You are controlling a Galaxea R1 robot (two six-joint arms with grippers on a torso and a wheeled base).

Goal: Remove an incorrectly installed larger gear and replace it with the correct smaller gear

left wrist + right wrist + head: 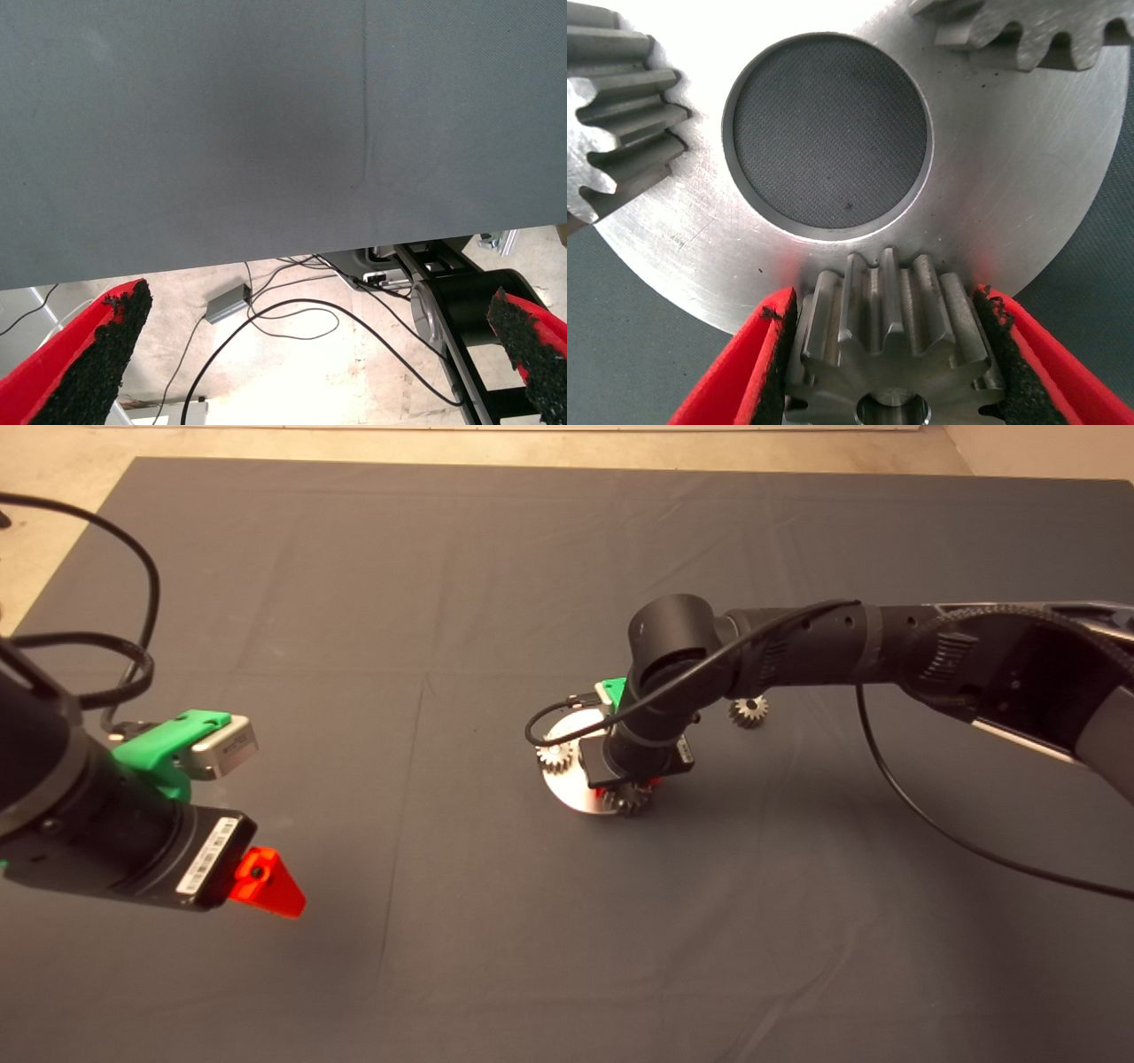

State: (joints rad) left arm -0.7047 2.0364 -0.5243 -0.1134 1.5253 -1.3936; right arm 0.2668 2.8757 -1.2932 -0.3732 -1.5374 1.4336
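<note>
My right gripper (886, 301) hangs over the near edge of a round silver plate (567, 793). Its red fingers (749, 363) press both flanks of the larger gear (890, 345), a dark steel gear with flared teeth and a bore in its hub. In the head view this gear (631, 799) peeks out under the wrist at the plate's rim. The smaller gear (749, 710) lies loose on the mat, just right of the plate. My left gripper (319, 336) is parked at the lower left (275, 895), open and holding nothing.
Two more gears stand on the plate (1010, 177), one on its left side (620, 115) (555, 757) and one at the far side (1028, 31). The plate has a wide centre hole (828, 133). A black cable (930, 815) trails from the right arm.
</note>
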